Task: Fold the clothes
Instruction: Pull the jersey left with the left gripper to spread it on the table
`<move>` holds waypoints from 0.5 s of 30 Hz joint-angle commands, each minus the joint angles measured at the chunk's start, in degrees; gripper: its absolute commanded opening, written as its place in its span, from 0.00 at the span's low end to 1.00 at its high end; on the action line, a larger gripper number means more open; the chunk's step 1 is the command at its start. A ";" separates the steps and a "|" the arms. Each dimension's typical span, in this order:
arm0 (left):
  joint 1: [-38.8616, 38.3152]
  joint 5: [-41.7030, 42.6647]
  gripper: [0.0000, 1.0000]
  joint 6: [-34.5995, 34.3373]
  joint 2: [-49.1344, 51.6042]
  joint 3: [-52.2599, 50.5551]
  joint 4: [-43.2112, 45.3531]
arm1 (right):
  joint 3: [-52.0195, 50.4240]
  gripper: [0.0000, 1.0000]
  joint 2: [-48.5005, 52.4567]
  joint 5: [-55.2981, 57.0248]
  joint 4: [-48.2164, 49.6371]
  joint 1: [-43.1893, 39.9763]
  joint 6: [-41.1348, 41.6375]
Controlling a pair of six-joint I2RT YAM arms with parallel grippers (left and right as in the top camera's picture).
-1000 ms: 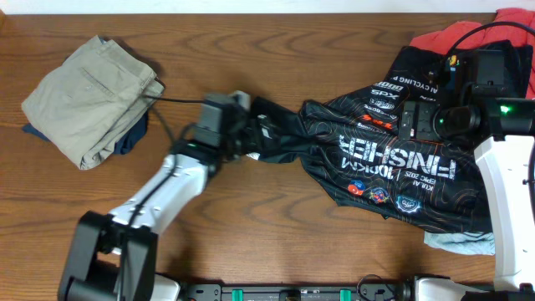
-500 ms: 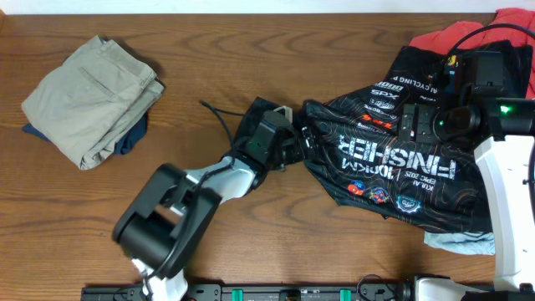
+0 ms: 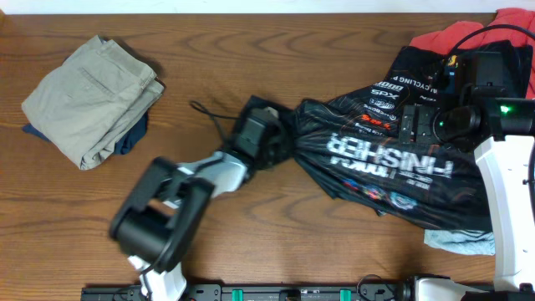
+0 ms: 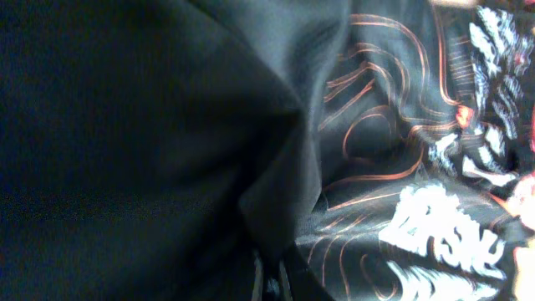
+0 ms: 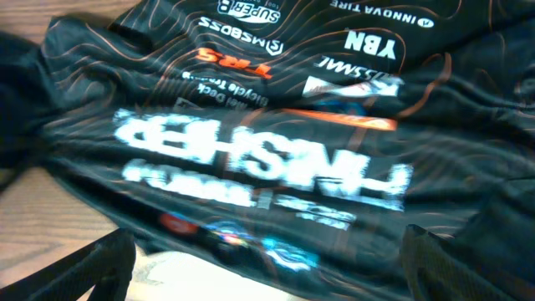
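L tool (image 3: 277,144) pinching jersey (image 3: 393,167); R tool (image 5: 267,251) wide.

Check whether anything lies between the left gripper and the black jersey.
Nothing visible does. The left gripper is at the jersey's bunched left edge, and in the left wrist view dark cloth fills the picture right up to the fingertips.

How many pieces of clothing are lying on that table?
5: khaki trousers far left, something dark blue under them, the black jersey at centre-right, a red T-shirt behind it, pale blue cloth peeking out beneath. More may be hidden.
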 commanded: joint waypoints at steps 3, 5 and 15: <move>14.88 -0.83 0.06 16.09 -8.74 8.59 -12.59 | 0.13 0.99 -0.70 0.33 0.07 -0.55 0.76; 20.61 -0.81 0.06 18.16 -9.25 13.97 -16.37 | 0.13 0.99 -0.70 0.31 0.15 -0.55 0.76; 31.71 7.13 0.98 19.78 -8.81 25.81 -34.40 | 0.13 0.99 -0.70 0.28 -0.09 -0.48 0.76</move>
